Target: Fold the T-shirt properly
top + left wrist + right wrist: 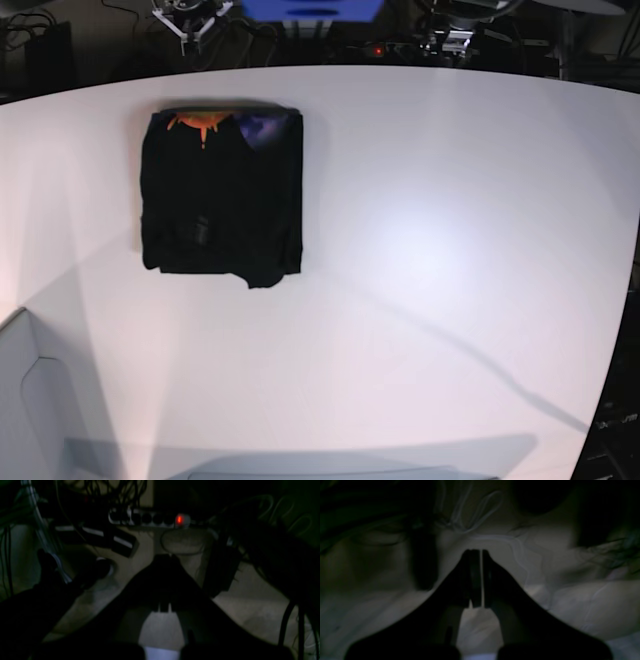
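Observation:
The black T-shirt [220, 195] lies folded into a compact rectangle on the left part of the white table [430, 250], with an orange splash and a purple-blue print at its far edge. No gripper touches it or hovers over the table. In the dark left wrist view my left gripper [165, 558] is shut with nothing between its fingers, above a dim floor. My right gripper [477, 552] is likewise shut and empty, only a thin slit showing between its pads, over pale floor with cables. The T-shirt is not in either wrist view.
A power strip with a lit red switch [179, 519] and tangled cables [45, 537] lie below the left gripper. Pale cable loops [480, 507] lie under the right one. A grey box corner [25, 400] sits at the table's near left. Equipment crowds the back edge [440, 35].

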Controlling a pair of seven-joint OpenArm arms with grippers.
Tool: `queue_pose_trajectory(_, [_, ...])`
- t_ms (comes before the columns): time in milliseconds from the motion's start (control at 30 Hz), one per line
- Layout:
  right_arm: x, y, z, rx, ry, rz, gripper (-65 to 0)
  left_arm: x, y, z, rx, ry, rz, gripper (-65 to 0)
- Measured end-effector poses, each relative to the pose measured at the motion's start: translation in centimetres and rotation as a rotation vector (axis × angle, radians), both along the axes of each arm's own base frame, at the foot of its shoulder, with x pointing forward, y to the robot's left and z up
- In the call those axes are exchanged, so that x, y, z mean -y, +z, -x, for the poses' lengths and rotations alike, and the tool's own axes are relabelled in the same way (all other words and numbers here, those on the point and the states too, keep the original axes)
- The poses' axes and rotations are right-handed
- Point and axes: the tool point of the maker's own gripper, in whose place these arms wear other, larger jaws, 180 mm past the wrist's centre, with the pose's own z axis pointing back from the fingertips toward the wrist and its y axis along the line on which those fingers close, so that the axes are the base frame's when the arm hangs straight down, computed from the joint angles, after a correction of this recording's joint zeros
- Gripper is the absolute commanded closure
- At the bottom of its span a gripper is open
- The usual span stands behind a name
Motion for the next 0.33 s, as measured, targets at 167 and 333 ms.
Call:
queue_pose_trajectory(167, [-0.1,0.1,-1.4,-0.03,0.033,0.12,0.0,0.5,-0.1,0.5,-0.015,-0.002,0.009,-0.1])
queue_pose_trajectory(333, [-1.8,0.1,-2.0,-0.035,0.009,0.141,0.0,1.4,-0.2,0.3,-0.013,-0.028,0.024,-0.1])
